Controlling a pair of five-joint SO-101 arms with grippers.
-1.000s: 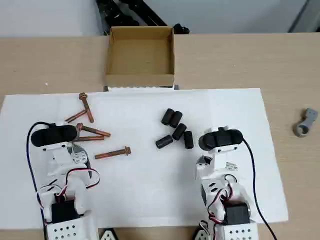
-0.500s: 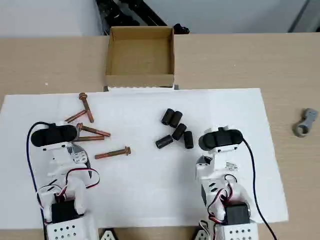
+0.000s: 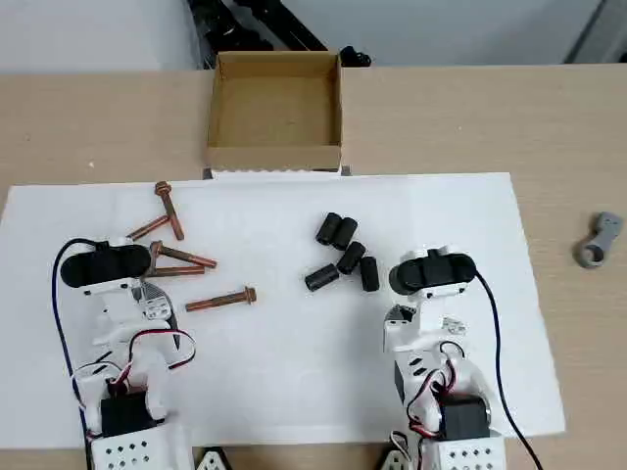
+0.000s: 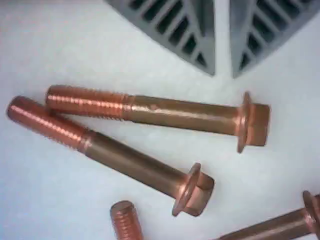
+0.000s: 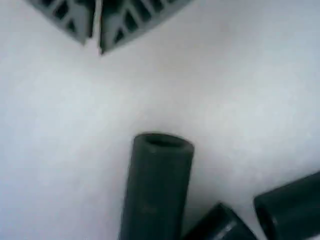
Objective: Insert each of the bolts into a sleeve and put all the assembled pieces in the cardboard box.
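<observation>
High view, count: five copper bolts and five black sleeves, all separate, none assembled.
High view, bolts: loose on the white sheet toward the left edge of the table. Four lie clustered and one lies apart, nearer the middle of the sheet.
High view, sleeves: in a loose cluster right of the sheet's middle, two of them touching side by side.
High view, cardboard box: open-topped, at the far edge of the table, just past the sheet's far edge, its brown floor in view.
High view, arms: the left arm stands over the near left of the sheet, its black head just beside the bolt cluster. The right arm stands just beside the nearest sleeve.
High view, other things: a small grey part lies near the right edge of the table, well apart from the sheet. Black gear sits behind the box.
Left wrist view, count: two whole bolts lie almost parallel, with the threaded tip of a third and the head end of a fourth at the frame's edge.
Left wrist view, left tool: tips nearly pressed together, a thin slit between them, pinching nothing. They sit near the head end of the closest bolt, with sheet showing between.
Right wrist view, count: three sleeves, one with its open bore facing the tool and two cut off at the frame's edge.
Right wrist view, right tool: tips pressed together, pinching nothing, apart from the facing sleeve.
</observation>
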